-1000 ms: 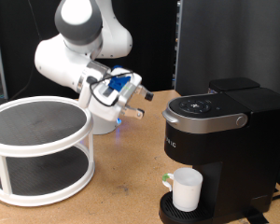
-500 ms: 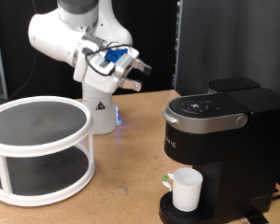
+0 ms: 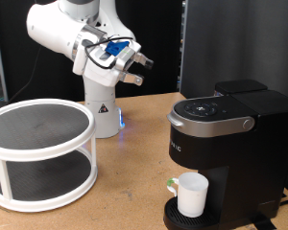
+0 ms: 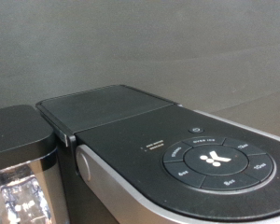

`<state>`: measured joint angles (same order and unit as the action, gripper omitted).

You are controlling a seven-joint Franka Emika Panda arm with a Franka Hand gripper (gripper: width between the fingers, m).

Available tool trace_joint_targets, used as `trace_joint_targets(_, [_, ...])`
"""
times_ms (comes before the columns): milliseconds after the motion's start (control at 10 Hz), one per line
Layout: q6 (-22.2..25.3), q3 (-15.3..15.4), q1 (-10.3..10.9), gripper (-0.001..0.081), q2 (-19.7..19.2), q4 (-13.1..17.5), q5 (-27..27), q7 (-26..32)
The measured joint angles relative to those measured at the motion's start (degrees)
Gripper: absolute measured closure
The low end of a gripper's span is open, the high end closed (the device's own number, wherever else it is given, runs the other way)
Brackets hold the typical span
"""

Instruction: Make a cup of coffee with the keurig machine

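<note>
Dark panels and a black backdrop stand behind a brown wooden bench (image 3: 125, 182). On the bench, toward the exterior view's right edge, stands the keurig machine (image 3: 230, 144), its lid down with the silver-grey handle (image 3: 213, 123) across the front and the round buttons (image 4: 215, 161) on top (the wrist view looks across that lid from close by, with the printed button labels small but readable). The cup (image 3: 191, 195) sits upright on the machine's round drip tray (image 3: 173, 217), under the brewing head, its handle turned to the exterior view's left. At the bench's left side in the exterior view stands a white two-tier round rack (image 3: 40, 153) with dark mesh shelves. The white arm's base (image 3: 103, 110) rises behind the rack, and the gripper (image 3: 139, 72) hangs in the air above the bench, well apart from the machine, its fingers spread with nothing between them.
</note>
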<state>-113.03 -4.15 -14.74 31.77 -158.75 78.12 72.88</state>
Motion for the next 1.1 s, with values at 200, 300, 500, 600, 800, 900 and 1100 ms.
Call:
trace_joint_targets(200, [-0.9,2.1,0.0,0.0001,0.1,0.6,-4.3,-0.3])
trace_joint_targets(300, [-2.5,4.4,0.0,0.0001,0.2,1.5,-8.4,-0.7])
trace_joint_targets(500, [-2.2,8.9,0.0,0.0001,0.2,4.1,-20.3,-1.7])
trace_joint_targets(600, [0.6,10.1,0.0,0.0001,-0.1,5.8,-25.8,-3.2])
trace_joint_targets(800, [1.7,10.4,-0.1,0.0001,-1.3,7.0,-27.9,-4.1])
trace_joint_targets(900, [1.0,10.9,-0.2,0.0001,-1.2,7.0,-31.1,-4.0])
trace_joint_targets(1100, [0.4,14.2,-0.3,0.0001,-1.1,8.4,-41.4,-5.2])
